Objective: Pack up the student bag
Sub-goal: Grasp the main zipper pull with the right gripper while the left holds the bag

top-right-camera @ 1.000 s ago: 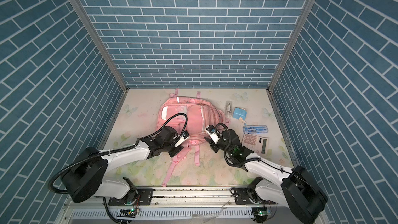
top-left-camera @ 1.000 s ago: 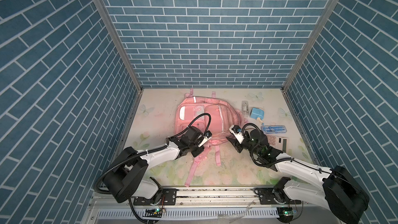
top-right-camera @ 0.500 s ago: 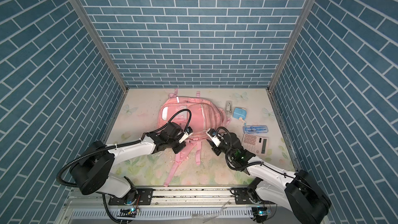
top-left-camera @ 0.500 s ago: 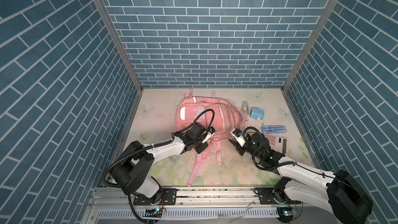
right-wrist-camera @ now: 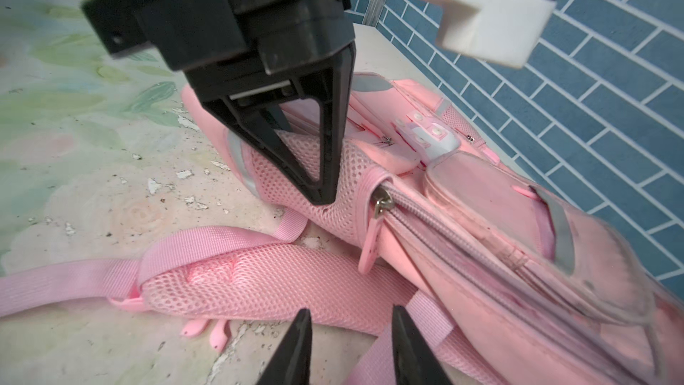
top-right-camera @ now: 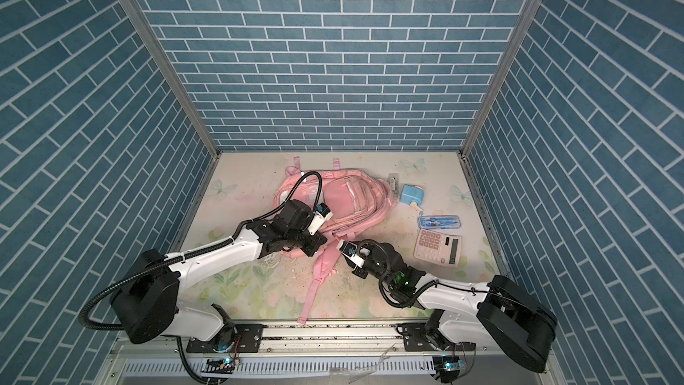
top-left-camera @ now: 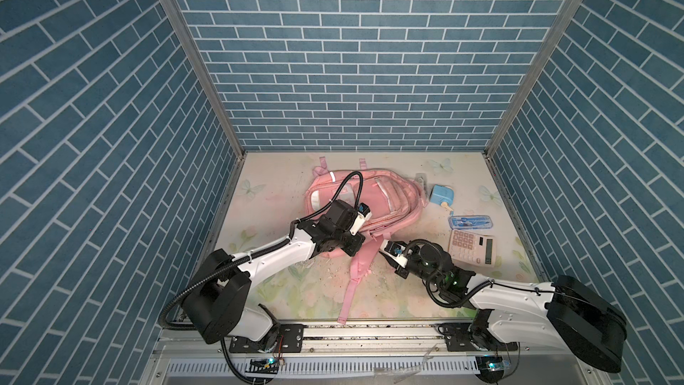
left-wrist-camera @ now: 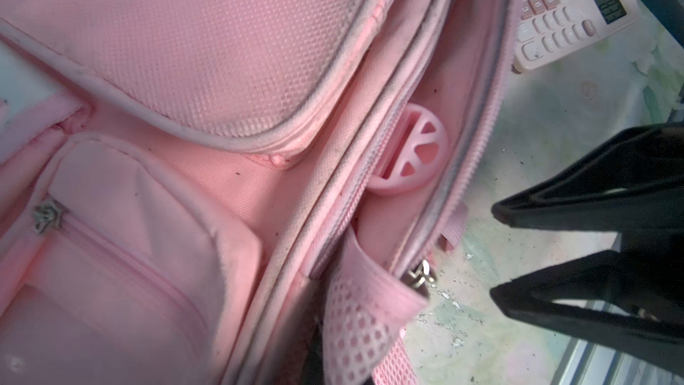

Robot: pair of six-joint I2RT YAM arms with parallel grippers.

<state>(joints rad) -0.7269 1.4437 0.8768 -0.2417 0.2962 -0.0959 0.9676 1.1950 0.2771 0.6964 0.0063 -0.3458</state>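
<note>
- We find the student bag lying on the table, toward the back, near the middle.
- Right of the bag lie, back to front, a sharpener, an instrument case and a calculator.
- A strap runs from the bag toward the table's front edge.
- A round disc sits in the bag's opened compartment.
- The left gripper touches the bag's front edge.
- The right gripper stands just before the bag, beside the strap.
</note>
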